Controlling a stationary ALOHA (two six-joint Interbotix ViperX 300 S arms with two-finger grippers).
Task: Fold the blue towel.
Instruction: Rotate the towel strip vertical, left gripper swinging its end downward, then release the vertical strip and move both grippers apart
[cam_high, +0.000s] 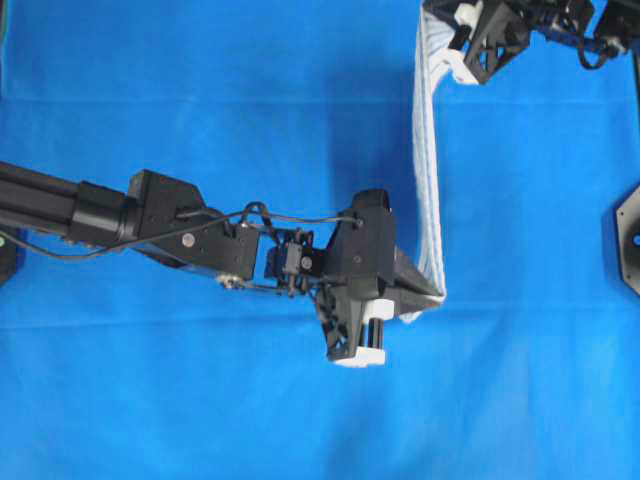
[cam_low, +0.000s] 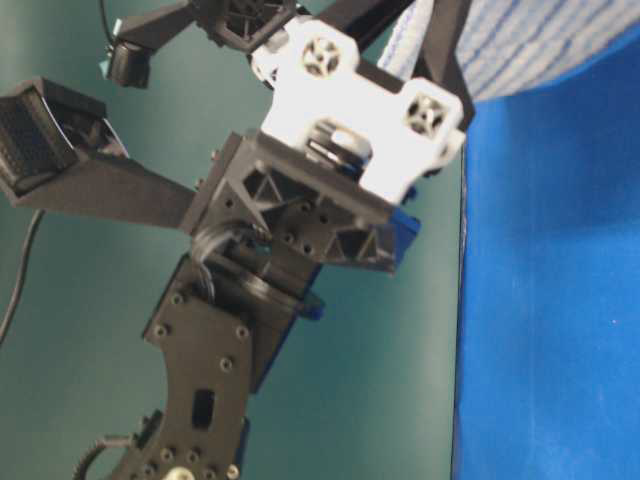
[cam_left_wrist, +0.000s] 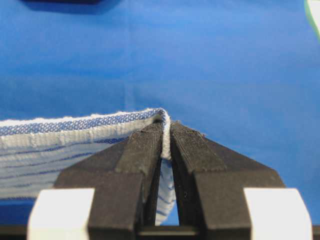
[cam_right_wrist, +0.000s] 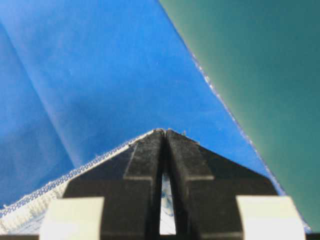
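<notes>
Blue cloth (cam_high: 200, 90) covers the table from edge to edge, plain and smooth apart from faint creases, with a green backdrop (cam_low: 80, 330) showing beyond its border at table level. Above it the blue towel (cam_high: 428, 160), white with thin blue stripes, hangs stretched between the two arms as a narrow band seen edge-on from overhead. It runs from the upper right down toward the middle.

Near the centre, the left claw (cam_high: 432, 295) has its black fingers (cam_left_wrist: 145, 150) pressed tight together on one corner of the towel. The hemmed edge pokes out at the tips and the striped fabric trails off to the side in the left wrist view. At the top of the overhead view, the right claw (cam_high: 450, 55) pinches the opposite end just as tightly. Its fingers (cam_right_wrist: 150, 160) are closed, with a sliver of white weave showing between them and the hem running away lower left.
</notes>
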